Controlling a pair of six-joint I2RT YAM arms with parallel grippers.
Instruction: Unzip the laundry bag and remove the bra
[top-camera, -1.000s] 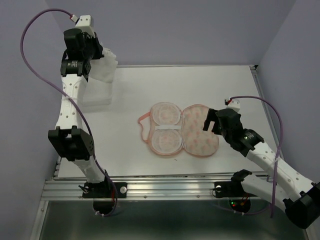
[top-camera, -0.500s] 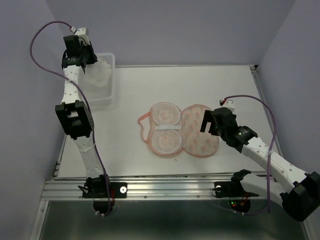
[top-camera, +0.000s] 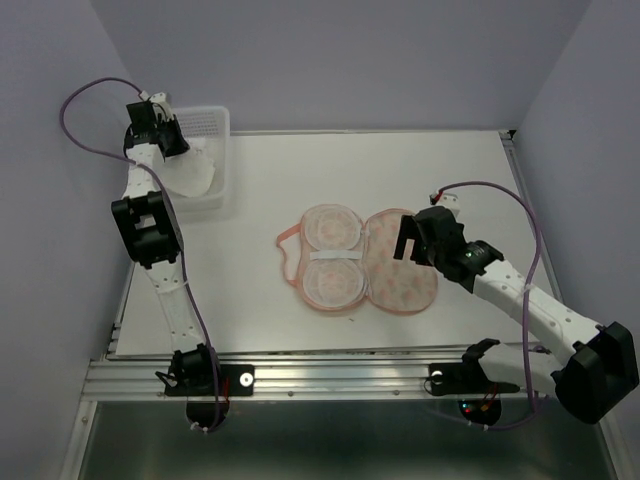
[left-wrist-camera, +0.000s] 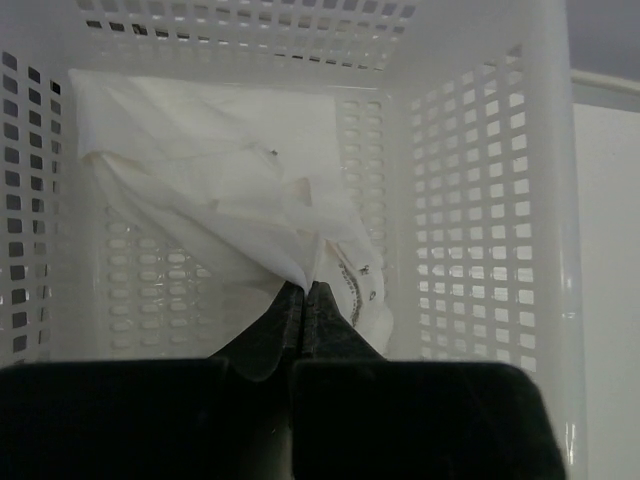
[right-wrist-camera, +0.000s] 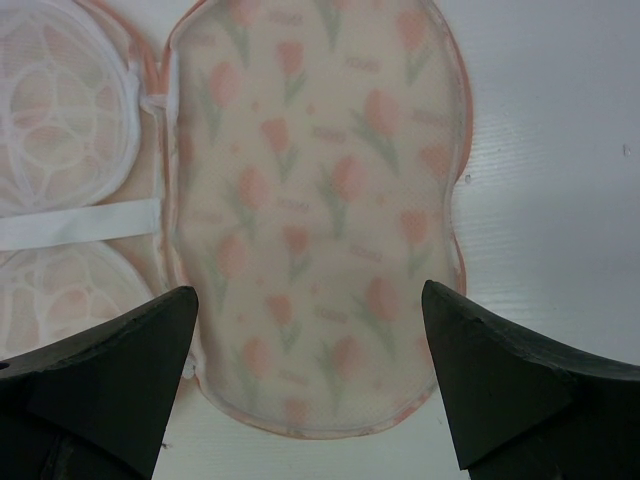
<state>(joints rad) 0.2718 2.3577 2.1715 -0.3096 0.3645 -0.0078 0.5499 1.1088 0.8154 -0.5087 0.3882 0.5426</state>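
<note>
The peach laundry bag (top-camera: 365, 262) lies unzipped and spread flat at mid-table, its mesh-cup half on the left and its tulip-print half (right-wrist-camera: 320, 200) on the right. The white bra (left-wrist-camera: 220, 190) hangs inside the white mesh basket (top-camera: 212, 125) at the far left. My left gripper (left-wrist-camera: 305, 290) is shut on a fold of the bra and holds it in the basket. My right gripper (right-wrist-camera: 310, 310) is open and empty, hovering over the printed half of the bag.
The basket's perforated walls (left-wrist-camera: 480, 200) surround the left gripper closely. The table's right rail (top-camera: 530, 200) runs along the far right. Bare white table (top-camera: 400, 170) lies behind the bag.
My left arm has lowered the bra down into the basket. My right gripper has drifted slightly left and back over the bag's printed half.
</note>
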